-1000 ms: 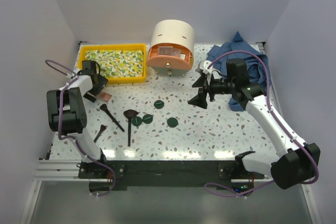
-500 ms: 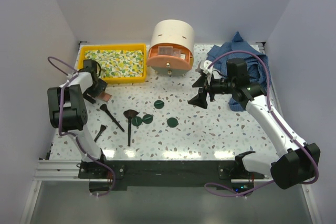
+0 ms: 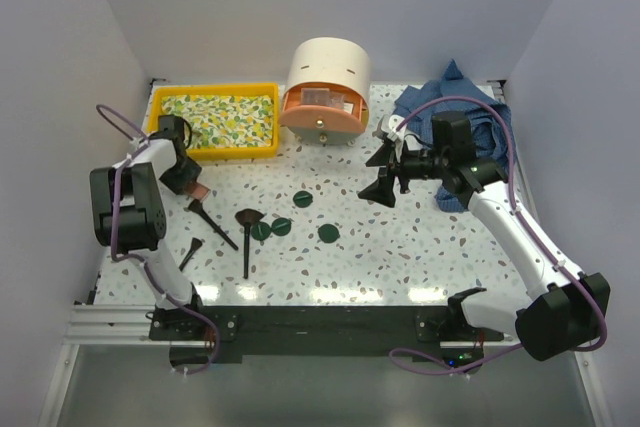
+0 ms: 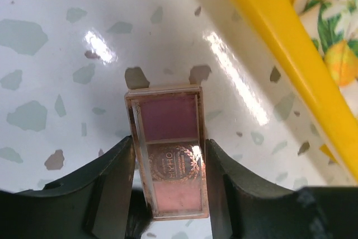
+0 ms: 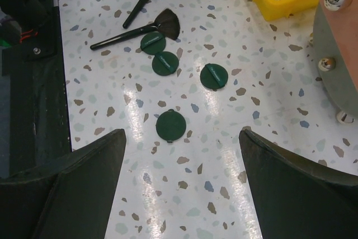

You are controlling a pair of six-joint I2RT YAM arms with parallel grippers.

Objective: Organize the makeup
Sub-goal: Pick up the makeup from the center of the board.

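My left gripper [image 3: 190, 181] [image 4: 169, 150] is down on the table by the yellow tray, its fingers pressed against both long edges of a pink-brown palette [image 4: 170, 155] [image 3: 199, 190]. A dark brush head [image 4: 138, 223] shows just under the palette's near corner. Several dark green discs [image 3: 303, 199] [image 5: 170, 125] lie mid-table. A fan-headed brush [image 3: 247, 239] [image 5: 140, 29] and two thin brushes [image 3: 212, 224] [image 3: 191, 252] lie to their left. My right gripper [image 3: 384, 179] [image 5: 182, 136] hangs open above the table's right half, with nothing between its fingers.
A yellow tray [image 3: 215, 153] [image 4: 279, 37] holding a leaf-patterned cloth [image 3: 220, 115] stands at the back left. A round peach case [image 3: 325, 87] stands at the back centre. A blue cloth [image 3: 450, 107] is heaped at the back right.
The left gripper's jaws have closed in onto the palette's edges, and the palette has slid slightly toward the brushes. The right arm has not moved.
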